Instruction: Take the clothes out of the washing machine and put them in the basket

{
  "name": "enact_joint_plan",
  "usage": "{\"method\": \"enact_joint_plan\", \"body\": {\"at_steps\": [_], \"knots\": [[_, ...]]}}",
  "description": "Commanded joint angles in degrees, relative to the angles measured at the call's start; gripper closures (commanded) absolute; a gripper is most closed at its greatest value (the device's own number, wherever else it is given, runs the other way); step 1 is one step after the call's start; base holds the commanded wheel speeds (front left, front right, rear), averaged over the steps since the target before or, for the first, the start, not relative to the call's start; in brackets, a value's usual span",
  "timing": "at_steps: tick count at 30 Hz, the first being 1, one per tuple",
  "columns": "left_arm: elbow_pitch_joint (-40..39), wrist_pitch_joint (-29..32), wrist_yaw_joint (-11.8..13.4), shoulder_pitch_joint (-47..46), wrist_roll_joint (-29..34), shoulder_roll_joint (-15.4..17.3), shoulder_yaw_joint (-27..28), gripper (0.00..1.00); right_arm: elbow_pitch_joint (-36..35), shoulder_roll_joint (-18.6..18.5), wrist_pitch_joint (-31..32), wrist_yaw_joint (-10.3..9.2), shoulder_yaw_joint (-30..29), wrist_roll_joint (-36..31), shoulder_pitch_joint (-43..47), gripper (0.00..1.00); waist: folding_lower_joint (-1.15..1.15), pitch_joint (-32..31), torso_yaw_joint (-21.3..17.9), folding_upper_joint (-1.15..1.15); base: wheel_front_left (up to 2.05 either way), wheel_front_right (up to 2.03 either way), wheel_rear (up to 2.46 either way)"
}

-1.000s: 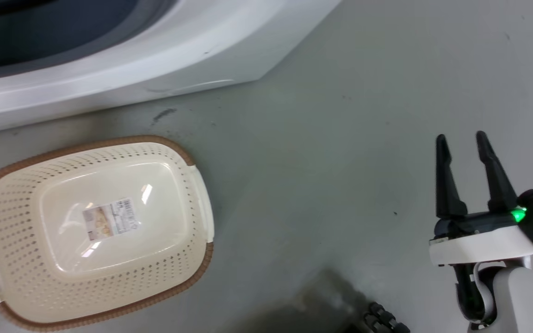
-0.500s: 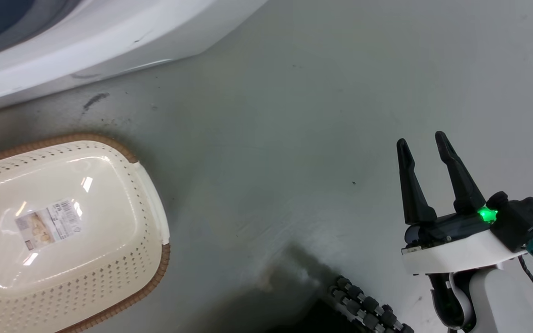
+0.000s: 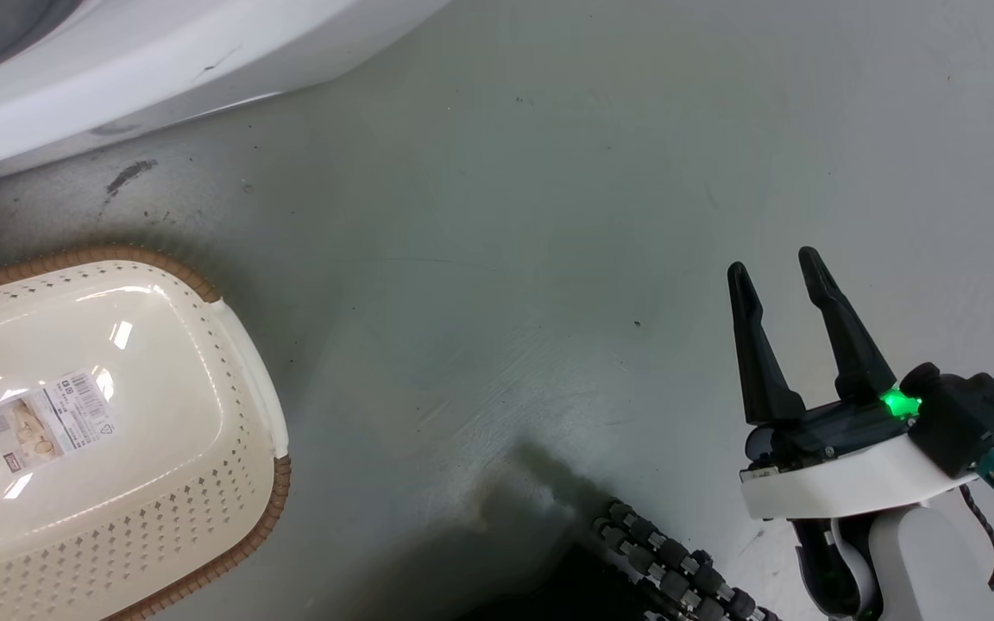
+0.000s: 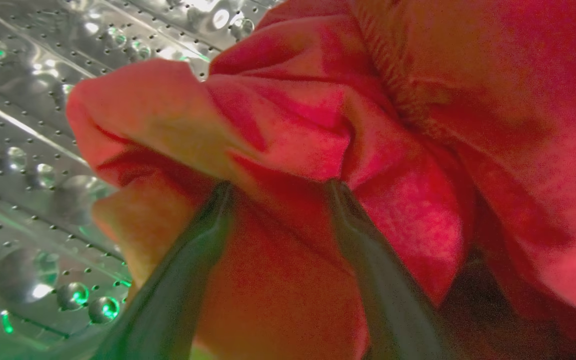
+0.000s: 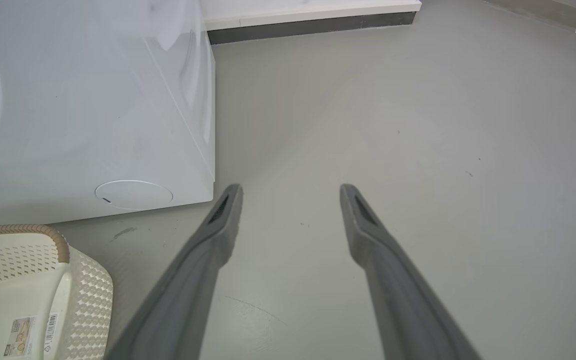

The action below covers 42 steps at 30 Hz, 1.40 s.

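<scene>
The red clothes (image 4: 293, 125) lie bunched inside the washing machine (image 3: 117, 60), against the perforated steel drum (image 4: 18, 125) that shows to the left in the left wrist view. The left gripper (image 4: 279, 187) is pushed into that cloth: its fingers stand apart, tips sunk in the folds with a thick pleat bulging between them. This close and this blurred, they seem not to have pinched it. Below the washer's white front, the basket (image 3: 204, 492) sits on the grey floor (image 3: 549, 216), just beside the machine, with a printed label (image 3: 44, 423) on its bottom. The right gripper (image 3: 771, 264) hovers over bare floor well apart from the basket, its fingers spread wide and holding nothing. A green light (image 3: 894, 403) glows at its base.
</scene>
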Motion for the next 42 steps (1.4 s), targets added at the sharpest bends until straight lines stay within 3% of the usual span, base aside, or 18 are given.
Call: {"method": "enact_joint_plan", "body": {"at_steps": [1,5,6,7,18,24,30,42], "knots": [[0.50,-0.12,0.08,0.45,-0.36,0.33,-0.06,0.00,-0.45,0.07,-0.12,-0.04,-0.14,0.39,0.19,0.00,0.00,0.11,0.05,0.00,0.00,0.00,0.00],[1.03,-0.07,0.08,0.72,-1.59,0.47,-0.64,0.00,-0.69,0.07,-0.12,-0.04,-0.18,0.30,0.19,0.00,0.00,0.35,0.22,0.00,0.00,0.00,0.00],[1.19,0.13,0.08,0.78,-1.90,0.39,-0.76,0.42,-0.76,0.07,-0.12,-0.04,-0.20,0.28,0.14,0.00,0.00,0.42,0.27,0.00,0.00,0.00,0.00],[1.20,0.09,0.08,0.71,-2.04,0.34,-0.92,1.00,-0.83,0.07,-0.12,-0.04,-0.24,0.25,0.07,0.00,0.00,0.50,0.32,0.00,0.00,0.00,0.00],[-0.29,-7.77,0.42,-3.30,-0.65,0.90,-1.38,1.00,-0.98,0.07,-0.12,-0.04,-0.32,2.00,-2.01,0.00,0.00,0.72,0.59,0.00,0.00,0.00,0.00],[-0.23,-14.46,0.96,-3.10,-0.45,-1.74,-1.52,1.00,0.13,0.07,-0.12,-0.04,-2.56,1.00,-2.31,0.00,0.00,-1.01,3.00,0.00,0.00,0.00,0.00],[1.39,-23.69,1.82,-0.17,-2.28,-6.58,-0.76,1.00,0.87,0.05,-0.12,-0.04,-5.82,-0.70,-2.86,0.00,0.00,-4.87,6.40,0.00,0.00,0.00,0.00],[4.03,-41.69,4.13,15.59,-5.85,-14.22,-0.98,1.00,1.91,0.02,-0.12,-0.04,-11.24,-5.41,-0.16,0.00,0.00,-16.81,12.57,0.00,0.00,0.00,0.00]]}}
